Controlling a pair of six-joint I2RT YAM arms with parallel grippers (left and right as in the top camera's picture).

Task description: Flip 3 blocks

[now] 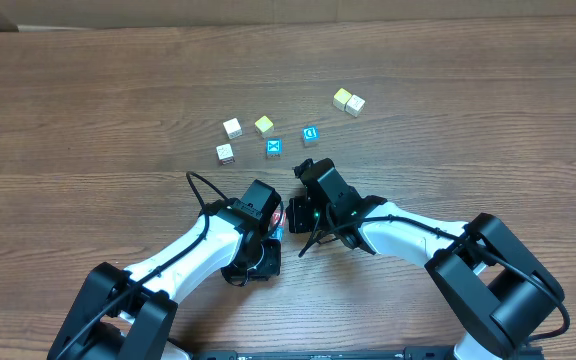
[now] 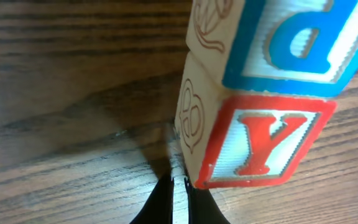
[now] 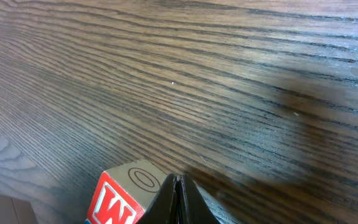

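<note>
The left gripper [image 2: 178,198], closed empty, sat beside Y block [image 2: 260,143] and P block [image 2: 291,37]; the right gripper [image 3: 178,198], likewise closed, perhaps touched M block [image 3: 118,200].

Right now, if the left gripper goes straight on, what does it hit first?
Probably the Y block, just ahead and slightly right of the shut left gripper; the P block sits beyond it. Might only clip its corner.

The blocks [image 2: 260,143] are pale smooth wood with ribbed painted faces; the table [image 2: 61,74], matt grained wood.
</note>
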